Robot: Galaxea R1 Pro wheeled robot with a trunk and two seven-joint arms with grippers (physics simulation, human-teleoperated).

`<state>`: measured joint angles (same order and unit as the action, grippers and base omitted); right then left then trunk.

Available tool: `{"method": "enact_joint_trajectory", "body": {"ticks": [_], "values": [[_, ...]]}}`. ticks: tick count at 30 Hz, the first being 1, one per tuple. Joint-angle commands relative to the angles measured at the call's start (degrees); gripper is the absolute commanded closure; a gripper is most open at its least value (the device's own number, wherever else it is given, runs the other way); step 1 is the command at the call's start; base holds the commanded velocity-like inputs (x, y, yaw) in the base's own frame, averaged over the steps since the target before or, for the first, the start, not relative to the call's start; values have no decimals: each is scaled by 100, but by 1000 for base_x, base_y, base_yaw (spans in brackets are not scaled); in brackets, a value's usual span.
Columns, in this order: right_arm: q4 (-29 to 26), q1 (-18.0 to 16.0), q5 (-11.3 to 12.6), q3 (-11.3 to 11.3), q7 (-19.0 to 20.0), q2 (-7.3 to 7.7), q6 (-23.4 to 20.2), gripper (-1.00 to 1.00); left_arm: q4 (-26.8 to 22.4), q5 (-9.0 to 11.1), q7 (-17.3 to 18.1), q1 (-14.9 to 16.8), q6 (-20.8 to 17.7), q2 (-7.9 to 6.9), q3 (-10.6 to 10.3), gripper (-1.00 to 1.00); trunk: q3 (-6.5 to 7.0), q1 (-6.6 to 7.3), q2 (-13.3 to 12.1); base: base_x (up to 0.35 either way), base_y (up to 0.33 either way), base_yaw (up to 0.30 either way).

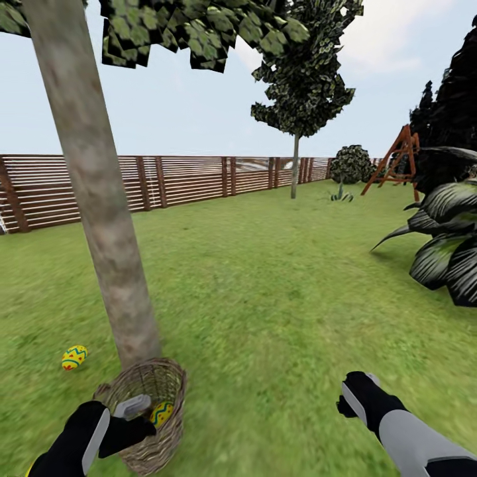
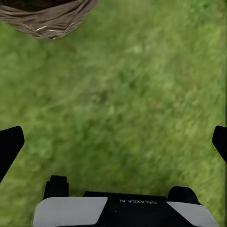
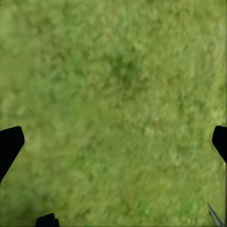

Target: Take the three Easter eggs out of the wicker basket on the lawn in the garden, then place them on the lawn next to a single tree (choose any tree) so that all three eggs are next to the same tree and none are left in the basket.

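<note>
The wicker basket point(image 1: 151, 424) stands on the lawn point(image 1: 265, 318) right at the foot of a thick pale-trunked tree point(image 1: 99, 199). One yellow Easter egg point(image 1: 161, 413) with zigzag stripes lies inside it, and the basket's depth beyond that egg is hidden. Another Easter egg point(image 1: 74, 357) rests on the grass just left of the trunk. My left gripper point(image 1: 126, 427) hovers at the basket's near rim. It is open and empty, and in the left wrist view its fingers point(image 2: 9, 146) are spread over grass with the basket point(image 2: 47, 16) at the edge. My right gripper point(image 1: 354, 397) is open over bare grass point(image 3: 113, 104).
A brown slat fence point(image 1: 185, 182) bounds the garden at the back. A thin-trunked tree point(image 1: 296, 159), a round shrub point(image 1: 351, 164) and a wooden swing frame point(image 1: 397, 159) stand far off. Large dark leafy plants point(image 1: 444, 238) crowd the right side. Open grass lies between.
</note>
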<state>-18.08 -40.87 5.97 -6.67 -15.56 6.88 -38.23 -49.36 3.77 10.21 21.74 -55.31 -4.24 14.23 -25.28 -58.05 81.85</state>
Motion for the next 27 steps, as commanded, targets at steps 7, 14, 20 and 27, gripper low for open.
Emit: {"method": "enact_joint_trajectory", "body": {"ticks": [7,14,20,27], "values": [[8,0,54,-45,-27,-1,-29,-100,-4,37,-14,5,-27,14,10,-100,-7,-2,3,243,-256,288],[23,0,60,-45,-26,-1,-27,-100,4,22,-21,5,-24,79,10,-100,-7,-2,3,243,-256,287],[31,0,54,-45,-26,-3,-27,-100,5,20,-20,5,-24,85,8,-100,-7,-2,3,243,-256,98],[32,0,70,-45,-26,3,-27,-100,5,19,-20,5,-24,112,1,-100,-7,-2,3,243,-256,5]]}}
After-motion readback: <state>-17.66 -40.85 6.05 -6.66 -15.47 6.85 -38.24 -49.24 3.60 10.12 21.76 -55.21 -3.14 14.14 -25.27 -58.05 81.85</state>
